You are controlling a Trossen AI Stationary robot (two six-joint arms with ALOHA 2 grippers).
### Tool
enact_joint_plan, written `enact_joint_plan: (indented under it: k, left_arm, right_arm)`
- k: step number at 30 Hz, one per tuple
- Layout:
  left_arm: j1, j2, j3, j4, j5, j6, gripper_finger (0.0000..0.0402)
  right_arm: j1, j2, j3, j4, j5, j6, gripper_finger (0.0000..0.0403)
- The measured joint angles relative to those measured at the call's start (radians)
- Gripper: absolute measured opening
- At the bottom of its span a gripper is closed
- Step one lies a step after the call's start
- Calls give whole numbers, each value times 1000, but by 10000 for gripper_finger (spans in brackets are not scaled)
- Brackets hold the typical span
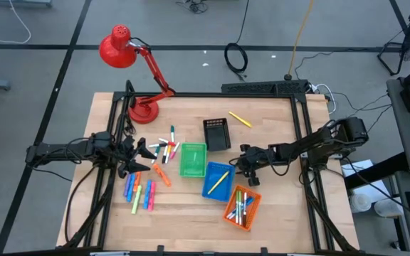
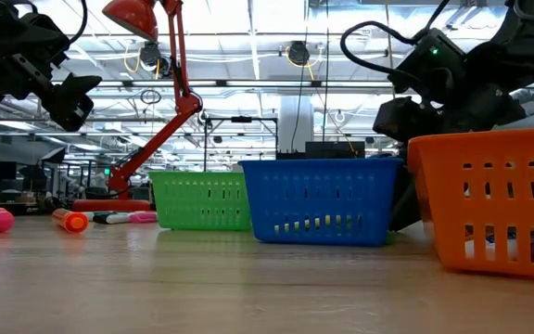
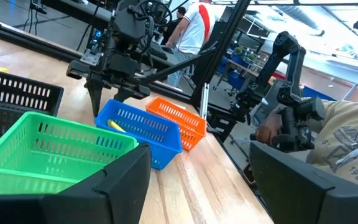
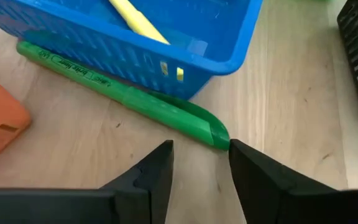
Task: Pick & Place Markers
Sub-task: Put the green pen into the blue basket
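Step in hand: right gripper [image 4: 201, 163] low over table, lining up on green marker [image 4: 135, 102] lying against blue basket [image 4: 229, 37] outer wall. Fingers parted narrowly, nothing held; marker cap end just beyond tips. Yellow marker [image 4: 138, 22] already inside basket.

Left gripper [image 1: 135, 158] waits wide, empty, beside loose markers [image 1: 142, 192] at table's 8 o'clock.

Next likely: straddle green marker, close.

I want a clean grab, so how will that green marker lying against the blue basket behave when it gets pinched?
The green marker looks rigid and probably light. Its round barrel may roll, though the blue basket wall blocks one side. Smooth plastic might slip between the right end effector fingers.
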Motion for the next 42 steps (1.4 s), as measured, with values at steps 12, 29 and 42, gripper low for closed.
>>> enact_joint_plan:
  k: [12, 29, 42]
  left_arm:
    - [0, 0, 0, 0, 0, -1, 274]
    - [0, 0, 0, 0, 0, 0, 274]
    - [0, 0, 0, 0, 0, 0, 274]
  right_arm:
    - [53, -11, 3, -86, -33, 140, 120]
    - [67, -117, 58, -123, -45, 110, 11]
    - [50, 34, 280, -462, -119, 40, 1]
